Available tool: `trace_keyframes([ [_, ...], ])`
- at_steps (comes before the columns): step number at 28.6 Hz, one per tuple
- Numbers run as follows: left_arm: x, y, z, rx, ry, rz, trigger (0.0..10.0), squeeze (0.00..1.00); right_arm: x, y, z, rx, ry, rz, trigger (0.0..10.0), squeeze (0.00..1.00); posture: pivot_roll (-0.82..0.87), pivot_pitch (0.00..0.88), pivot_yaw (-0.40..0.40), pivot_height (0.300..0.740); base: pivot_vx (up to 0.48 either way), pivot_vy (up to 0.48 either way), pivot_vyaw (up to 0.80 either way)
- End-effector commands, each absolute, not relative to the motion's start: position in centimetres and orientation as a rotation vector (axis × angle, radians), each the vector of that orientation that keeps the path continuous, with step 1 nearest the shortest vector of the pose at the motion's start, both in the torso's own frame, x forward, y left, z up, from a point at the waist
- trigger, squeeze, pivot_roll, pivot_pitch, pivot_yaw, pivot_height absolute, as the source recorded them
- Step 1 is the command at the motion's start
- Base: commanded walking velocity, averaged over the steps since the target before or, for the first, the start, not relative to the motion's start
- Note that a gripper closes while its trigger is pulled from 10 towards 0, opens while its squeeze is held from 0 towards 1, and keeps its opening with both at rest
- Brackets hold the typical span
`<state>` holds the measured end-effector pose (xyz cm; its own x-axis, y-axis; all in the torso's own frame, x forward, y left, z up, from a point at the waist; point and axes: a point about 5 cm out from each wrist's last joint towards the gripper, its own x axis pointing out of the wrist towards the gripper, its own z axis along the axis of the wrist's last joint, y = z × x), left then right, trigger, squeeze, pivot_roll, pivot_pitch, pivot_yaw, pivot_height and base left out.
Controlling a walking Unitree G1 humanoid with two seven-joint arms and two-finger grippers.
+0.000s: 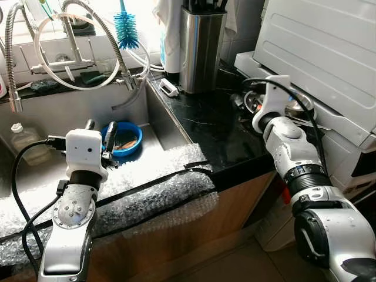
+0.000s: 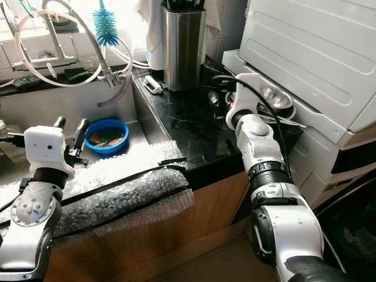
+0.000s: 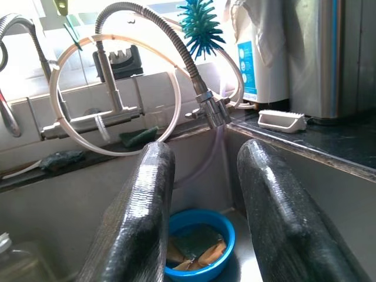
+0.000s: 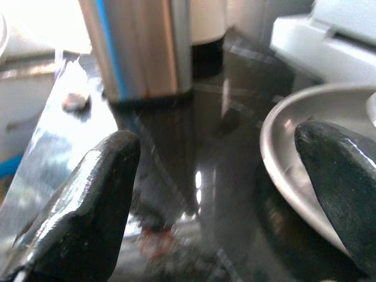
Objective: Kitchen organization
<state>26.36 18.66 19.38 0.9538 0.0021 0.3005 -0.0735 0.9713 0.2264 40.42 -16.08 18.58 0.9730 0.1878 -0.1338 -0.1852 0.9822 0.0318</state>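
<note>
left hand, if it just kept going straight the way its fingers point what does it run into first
Probably the sink's back wall or the faucet by it: in the left wrist view the blue bowl sits low between the open left hand fingers. Depth is unclear.

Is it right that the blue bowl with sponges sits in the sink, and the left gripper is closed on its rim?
Not quite. The blue bowl does sit in the sink with sponges inside, but the left gripper is not closed on its rim. The left wrist view shows its two black fingers spread apart, above the bowl, holding nothing.
</note>
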Motion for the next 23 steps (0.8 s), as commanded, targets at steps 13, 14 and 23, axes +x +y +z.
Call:
trace_keyframes([
  [13,26.2,18.4,19.3,0.244,-0.309,0.044,10.0,0.00,37.5,-14.6,20.9,0.020,-0.282,0.170,10.0,0.00,0.00,0.000,-0.048,0.740,0.000,0.000,0.00],
  [14,26.2,18.4,19.3,0.244,-0.309,0.044,10.0,0.00,37.5,-14.6,20.9,0.020,-0.282,0.170,10.0,0.00,0.00,0.000,-0.048,0.740,0.000,0.000,0.00],
  [23,26.1,18.2,19.1,0.241,-0.305,0.031,10.0,0.00,31.8,-14.3,16.3,0.048,-0.311,0.092,10.0,0.00,-0.01,0.000,-0.044,0.740,0.000,0.000,0.00],
])
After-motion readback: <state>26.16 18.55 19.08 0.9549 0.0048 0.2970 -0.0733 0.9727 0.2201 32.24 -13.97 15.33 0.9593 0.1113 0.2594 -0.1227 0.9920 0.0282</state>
